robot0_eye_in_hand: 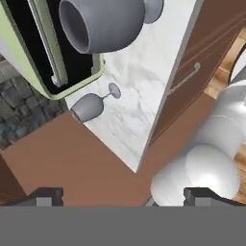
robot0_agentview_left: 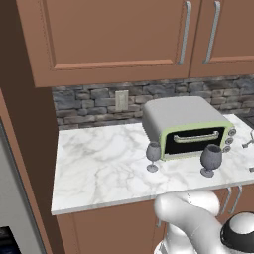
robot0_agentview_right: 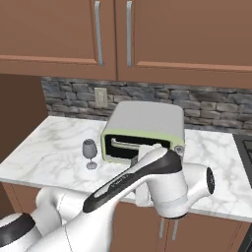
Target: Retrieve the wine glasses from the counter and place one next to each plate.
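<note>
While the pincer (robot0_eye_in_hand: pixel 123 194) hangs in front of the kitchen counter (robot0_agentview_left: pixel 99 168) with its two dark fingertips (robot0_eye_in_hand: pixel 45 194) spread wide and nothing between them, both wine glasses stand upright on the white marble top. The left wine glass (robot0_agentview_left: pixel 153 156) stands just in front of the left corner of the toaster oven (robot0_agentview_left: pixel 186 126), apart from its door. The right wine glass (robot0_agentview_left: pixel 211 159) stands in front of the oven's right end, near the knobs (robot0_agentview_left: pixel 229 140). In the hand view the right glass fills the upper edge, close to the camera, with the left glass smaller beyond it. The oven has a grey body, a pale green front frame and a dark door with a bar handle. A wall outlet (robot0_agentview_left: pixel 121 100) sits in the grey stone backsplash (robot0_agentview_left: pixel 84 106) below the brown wall cabinets (robot0_agentview_left: pixel 114 34). No brand, label or writing is legible on any item.
</note>
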